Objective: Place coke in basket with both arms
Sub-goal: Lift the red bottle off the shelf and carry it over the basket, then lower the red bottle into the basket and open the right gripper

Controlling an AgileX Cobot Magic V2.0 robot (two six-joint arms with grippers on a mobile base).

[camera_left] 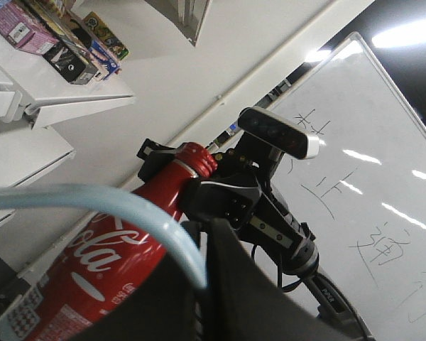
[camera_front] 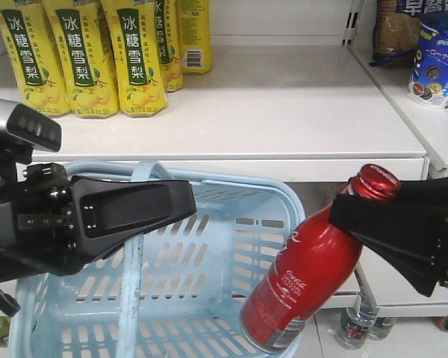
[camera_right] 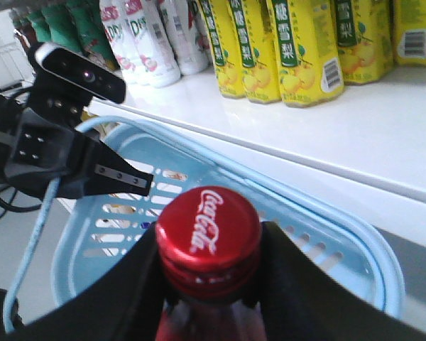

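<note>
**Right wrist view, as I read it from the remote station.** The red cap of the coke [camera_right: 208, 231], lettered in white script, sits between the 2 black jaws of the right pincer [camera_right: 210, 273], which clamp its neck. Beyond it is the slotted, light blue basket [camera_right: 341, 245]. The left pincer [camera_right: 131, 179], under a black camera block [camera_right: 78, 69], grips the thin blue handle [camera_right: 34, 238]. Yellow cartons [camera_right: 298, 50] line the white shelf [camera_right: 326, 121].
</note>
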